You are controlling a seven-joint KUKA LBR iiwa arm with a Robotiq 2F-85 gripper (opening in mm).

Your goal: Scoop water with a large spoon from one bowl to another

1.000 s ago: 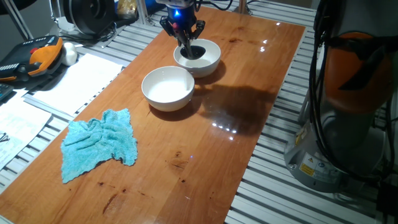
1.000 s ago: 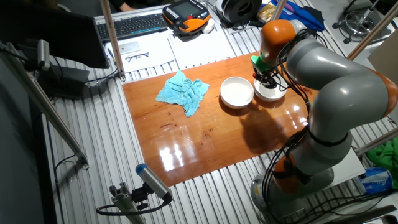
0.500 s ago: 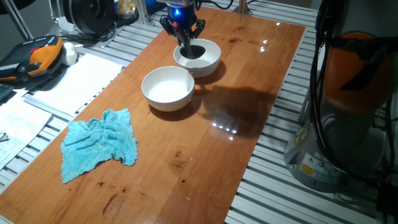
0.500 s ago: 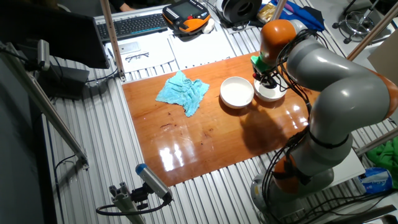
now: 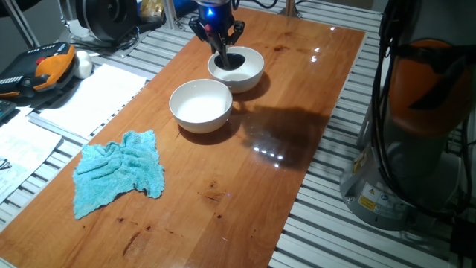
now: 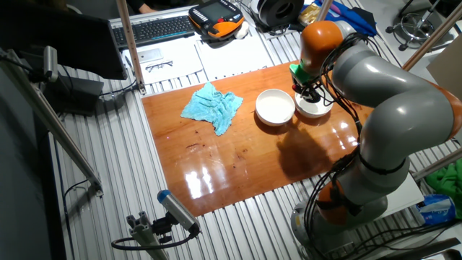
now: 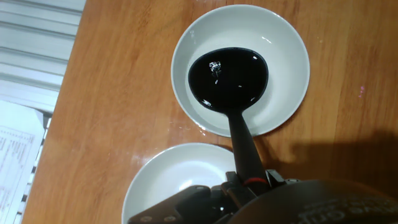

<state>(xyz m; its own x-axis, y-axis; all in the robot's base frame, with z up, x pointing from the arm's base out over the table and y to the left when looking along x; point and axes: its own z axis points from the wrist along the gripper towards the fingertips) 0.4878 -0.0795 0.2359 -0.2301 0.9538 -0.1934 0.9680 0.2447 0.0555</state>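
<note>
Two white bowls stand side by side on the wooden table. The far bowl (image 5: 238,68) (image 7: 283,106) holds the scoop of the black ladle (image 7: 228,79) (image 5: 230,59), which glistens with water (image 7: 217,67). The near bowl (image 5: 201,106) (image 7: 168,180) (image 6: 275,107) shows a pale wet inside. My gripper (image 5: 217,33) (image 7: 249,182) hangs over the far bowl and is shut on the ladle's handle, just below its red tip. In the other fixed view the gripper (image 6: 312,92) is above the far bowl (image 6: 313,109).
A crumpled blue cloth (image 5: 119,171) (image 6: 211,106) lies on the table to the near left. Papers (image 5: 82,93) and an orange and black device (image 5: 44,68) lie beyond the table's left edge. The arm's base (image 5: 416,134) stands to the right.
My gripper with the ladle has risen slightly and shifted a little towards the far side; the scoop stays in the far bowl.
</note>
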